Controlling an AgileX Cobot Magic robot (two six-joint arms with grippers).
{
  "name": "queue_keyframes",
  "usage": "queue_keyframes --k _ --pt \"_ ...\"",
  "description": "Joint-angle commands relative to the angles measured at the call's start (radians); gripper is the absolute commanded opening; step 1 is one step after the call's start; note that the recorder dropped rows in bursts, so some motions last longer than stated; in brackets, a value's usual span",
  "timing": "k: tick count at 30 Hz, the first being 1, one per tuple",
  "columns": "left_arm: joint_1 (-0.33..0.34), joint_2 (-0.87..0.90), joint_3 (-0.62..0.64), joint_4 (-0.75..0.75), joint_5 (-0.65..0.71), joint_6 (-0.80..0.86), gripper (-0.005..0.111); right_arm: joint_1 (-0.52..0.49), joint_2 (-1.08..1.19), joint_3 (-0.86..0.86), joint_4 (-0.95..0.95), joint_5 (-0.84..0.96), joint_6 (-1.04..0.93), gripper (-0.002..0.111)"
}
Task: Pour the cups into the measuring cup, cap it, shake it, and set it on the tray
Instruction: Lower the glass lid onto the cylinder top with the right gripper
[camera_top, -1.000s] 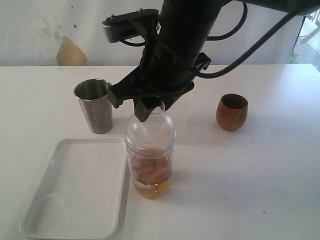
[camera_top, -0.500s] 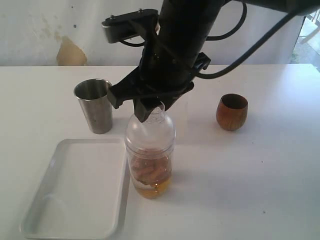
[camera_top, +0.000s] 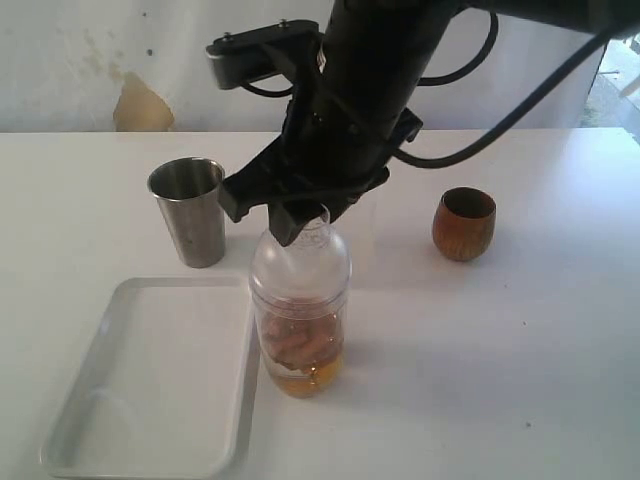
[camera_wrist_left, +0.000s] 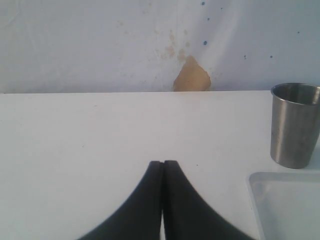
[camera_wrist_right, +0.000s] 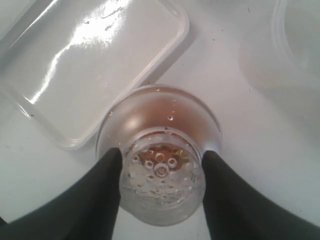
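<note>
Right claw (camera_wrist_right: 161, 154) hangs straight over the measuring cup (camera_top: 298, 330). It is partway open, with its two black fingers (camera_wrist_right: 107, 190) pressed against opposite sides of the dome cap (camera_wrist_right: 162, 182) at the narrow crown, and I read that as a grip on the cap. The cap is seated on the cup.

The cup stands upright on the white surface (camera_top: 480, 350), not on the tray (camera_top: 150, 390). In the exterior view it sits just beside the tray's right rim, and I cannot tell whether the two touch. Through the clear wall I see amber liquid at the bottom with a brownish mass above it. Droplets cling inside the cap.

Steel tumbler (camera_top: 190, 212) is upright just beyond the tray's far edge, to the left of the measuring cup and apart from it. Wooden cup (camera_top: 464, 223) is upright on the right, well apart from everything else.

Left claw (camera_wrist_left: 162, 164) is fully closed — tips together, nothing between them — and held over the surface. Its camera looks past it to the tumbler, a corner of the tray and a tan patch (camera_wrist_left: 191, 77) on the wall behind.

The right wrist camera also catches a milky translucent vessel (camera_wrist_right: 295, 40) on the surface near the measuring cup, cut off by the picture's edge.
</note>
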Motion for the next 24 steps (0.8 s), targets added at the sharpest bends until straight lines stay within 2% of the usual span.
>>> queue_keyframes --k 1,3,8,10,15,24 --pt "0.0 -0.004 0.005 0.005 -0.01 -0.001 0.0 0.0 0.009 0.018 -0.006 0.025 -0.051 0.004" --pt "0.0 -0.004 0.005 0.005 -0.01 -0.001 0.0 0.0 0.009 0.018 0.007 0.025 -0.053 0.012" --pt "0.0 -0.004 0.005 0.005 -0.01 -0.001 0.0 0.0 0.009 0.018 0.017 0.025 -0.053 0.043" --pt "0.0 -0.004 0.005 0.005 -0.01 -0.001 0.0 0.0 0.009 0.018 0.017 0.025 -0.053 0.051" --pt "0.0 -0.004 0.005 0.005 -0.01 -0.001 0.0 0.0 0.007 0.018 0.017 0.025 -0.064 0.059" --pt "0.0 -0.004 0.005 0.005 -0.01 -0.001 0.0 0.0 0.007 0.018 0.015 0.025 -0.074 0.059"
